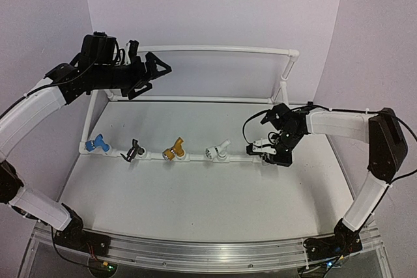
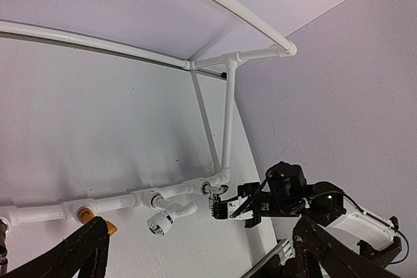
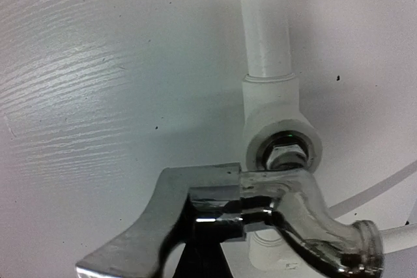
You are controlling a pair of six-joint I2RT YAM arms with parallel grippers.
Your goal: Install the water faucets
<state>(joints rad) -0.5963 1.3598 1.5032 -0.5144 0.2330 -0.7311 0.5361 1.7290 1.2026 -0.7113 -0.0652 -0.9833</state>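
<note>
Pushes against silver faucet (image 3: 273, 206) with closed right gripper (image 1: 259, 149) at end socket (image 3: 281, 125) of pipe frame (image 1: 195, 157). Holds left gripper (image 1: 150, 73) spread wide near rear rail (image 1: 215, 49).

A robotics lab bench — a test cell. Plain white walls (image 1: 215, 4) box in a white table (image 1: 195, 193). A left arm (image 1: 32, 112) and a right arm (image 1: 339, 122) rise from an aluminium rail (image 1: 208, 250) along its near edge. On the table stands a white pipe frame (image 1: 215, 49) carrying small faucets (image 1: 98, 142) — a bench-top plumbing rig.
</note>
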